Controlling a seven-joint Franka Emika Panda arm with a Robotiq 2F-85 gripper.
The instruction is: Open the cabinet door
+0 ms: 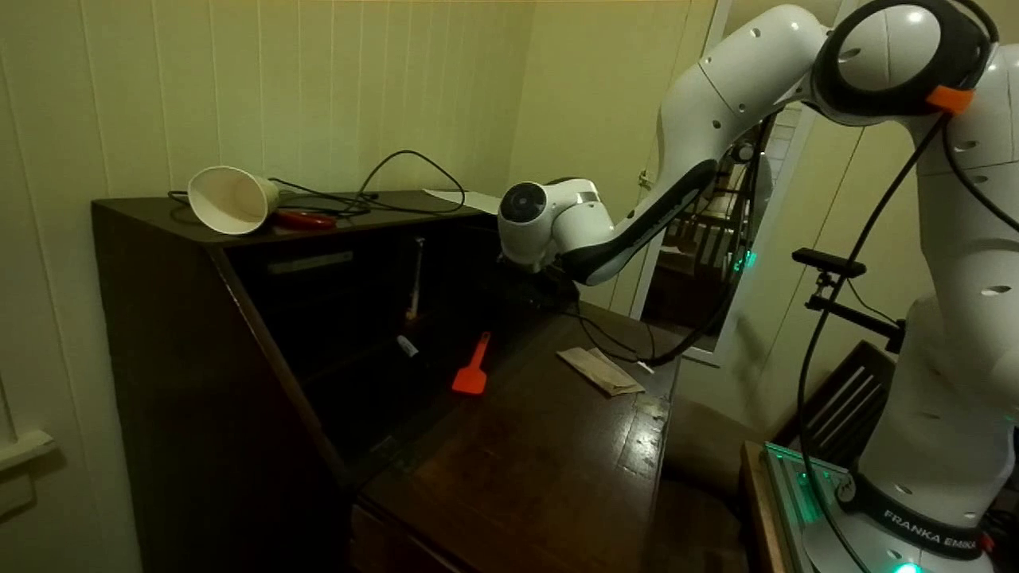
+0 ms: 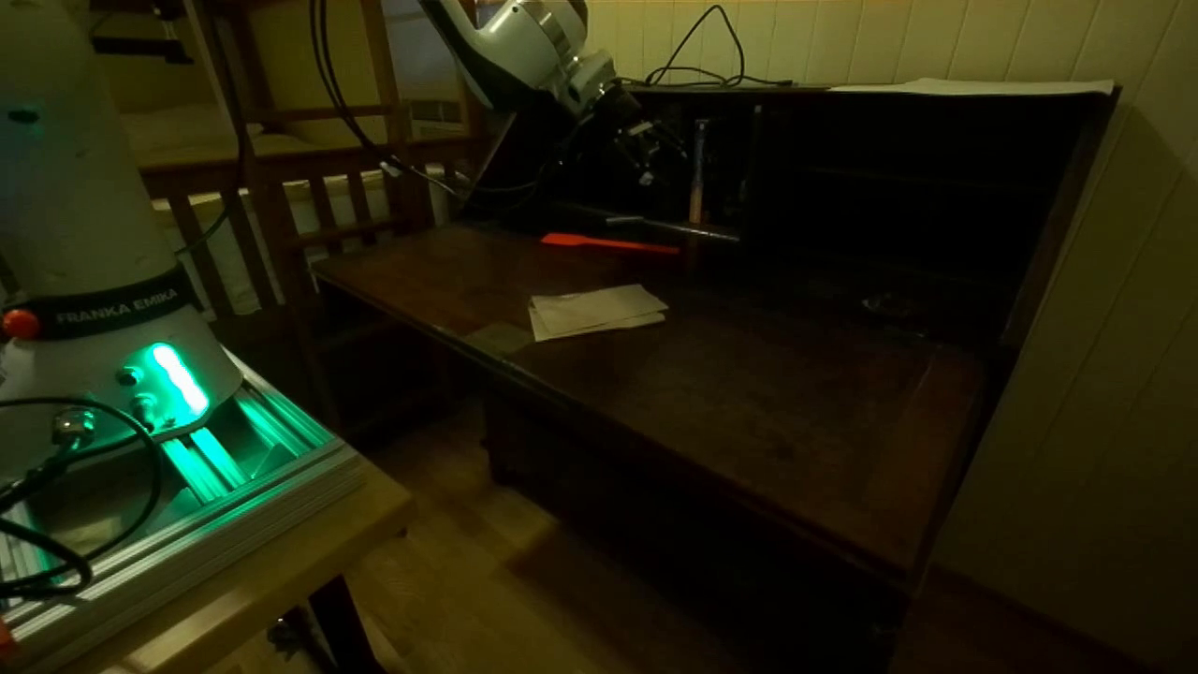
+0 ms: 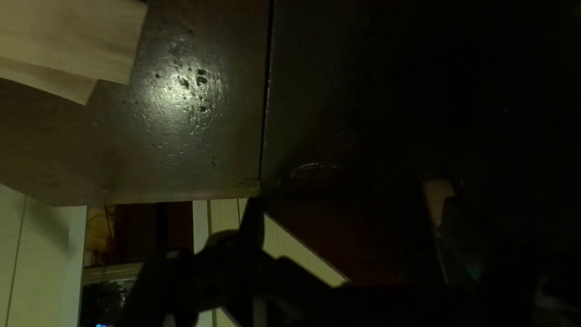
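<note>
The dark brown cabinet [image 1: 183, 382] stands against the wall in both exterior views. Its front panel [image 2: 796, 402] lies folded down flat like a desk top, and the compartments behind are very dark. My gripper [image 2: 644, 154] is in front of the compartments, above the folded-down panel. In an exterior view it is mostly hidden behind the wrist, in shadow [image 1: 549, 290]. In the wrist view the fingers of my gripper [image 3: 354, 204] stand wide apart with nothing seen between them but the dark cabinet and a pale strip of wall beyond its edge. No handle or inner door can be made out in the dark.
A red-orange spatula [image 1: 471, 376] and folded brown paper [image 2: 599, 312] lie on the panel. An upright hammer-like stick [image 2: 697, 178] stands at the compartments. A white cup [image 1: 231, 199], a cable [image 1: 406, 153] and paper [image 2: 973, 86] lie on the cabinet top. Cables hang from the arm.
</note>
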